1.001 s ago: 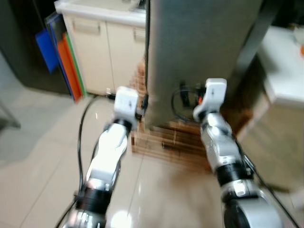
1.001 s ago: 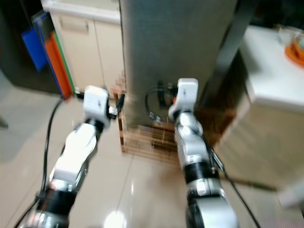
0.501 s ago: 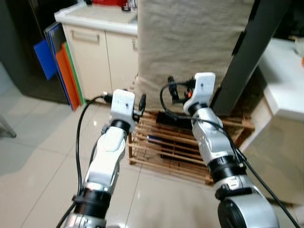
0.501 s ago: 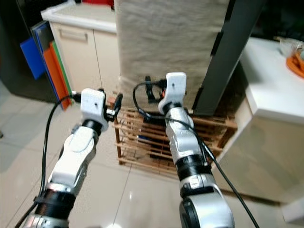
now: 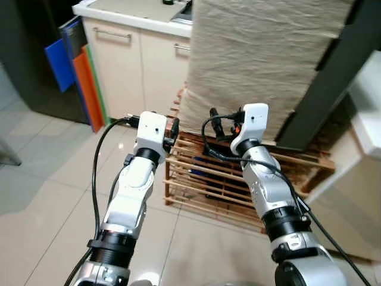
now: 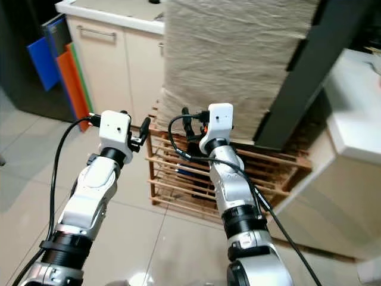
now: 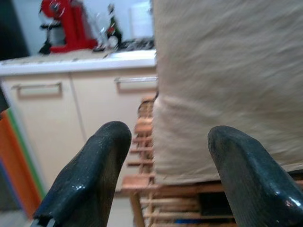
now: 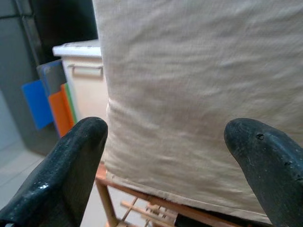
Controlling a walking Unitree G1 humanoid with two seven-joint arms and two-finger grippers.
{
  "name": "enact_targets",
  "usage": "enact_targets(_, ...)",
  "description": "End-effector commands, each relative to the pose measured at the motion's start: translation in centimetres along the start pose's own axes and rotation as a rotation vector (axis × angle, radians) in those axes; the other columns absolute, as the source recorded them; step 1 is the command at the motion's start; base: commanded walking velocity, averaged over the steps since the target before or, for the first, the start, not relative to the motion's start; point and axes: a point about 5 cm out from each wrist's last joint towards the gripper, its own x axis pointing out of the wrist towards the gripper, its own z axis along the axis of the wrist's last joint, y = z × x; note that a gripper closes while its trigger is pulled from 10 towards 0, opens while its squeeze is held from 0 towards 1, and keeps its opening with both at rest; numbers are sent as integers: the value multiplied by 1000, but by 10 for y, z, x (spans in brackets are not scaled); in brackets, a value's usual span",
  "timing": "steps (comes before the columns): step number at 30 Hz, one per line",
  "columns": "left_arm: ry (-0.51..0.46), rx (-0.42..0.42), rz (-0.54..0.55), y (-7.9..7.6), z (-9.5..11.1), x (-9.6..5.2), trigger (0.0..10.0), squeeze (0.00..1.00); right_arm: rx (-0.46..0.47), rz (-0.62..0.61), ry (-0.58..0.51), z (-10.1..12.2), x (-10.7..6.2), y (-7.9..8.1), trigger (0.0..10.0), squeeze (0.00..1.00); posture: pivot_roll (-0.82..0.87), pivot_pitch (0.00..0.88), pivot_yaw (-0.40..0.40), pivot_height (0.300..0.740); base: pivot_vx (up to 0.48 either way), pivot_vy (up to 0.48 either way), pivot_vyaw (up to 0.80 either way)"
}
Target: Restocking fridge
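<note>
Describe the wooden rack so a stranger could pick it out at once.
Start at the cream kitchen cabinet. Right of it, on the tiled floor, stands the slatted wooden rack, its top draped by a beige cloth. Nothing else nearby is bare wood slats.

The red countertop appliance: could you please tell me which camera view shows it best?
The left wrist view: the red countertop appliance stands on the pale worktop beside a dark bottle. The eye views cut the worktop off; the right wrist view faces beige cloth.

Floor (image 5: 53,179): pale glossy tiles.
Wooden rack (image 5: 202,185): slatted, stands directly on floor, just beside cream cabinet (image 5: 125,65).
Rack top: beige cloth (image 5: 256,59) draped over something standing on it.
Boards (image 5: 77,77): blue, orange, green; upright on floor against cabinet.
</note>
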Motion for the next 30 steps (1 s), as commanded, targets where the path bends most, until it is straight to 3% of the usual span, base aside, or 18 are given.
enact_targets(1,-9,0,-8,2,2,3,10000,0,7,8,-28,7,2,3,10000,0,47,0,-47,740,0,480,-675)
enact_targets(7,-7,-4,-4,3,2,3,10000,0,-14,1,-24,5,0,2,10000,0,49,0,-45,740,0,480,-448)
enact_targets(13,-21,9,0,6,2,2,10000,0,-18,2,-24,8,1,4,10000,0,50,0,-49,740,0,0,0)
enact_targets(20,-25,21,0,5,3,2,10000,0,-26,15,-24,8,1,6,10000,0,49,0,-55,740,396,269,0)
enact_targets(30,-19,42,-10,3,2,4,10000,0,-24,15,-24,9,2,8,10000,0,45,0,-54,740,437,0,0)
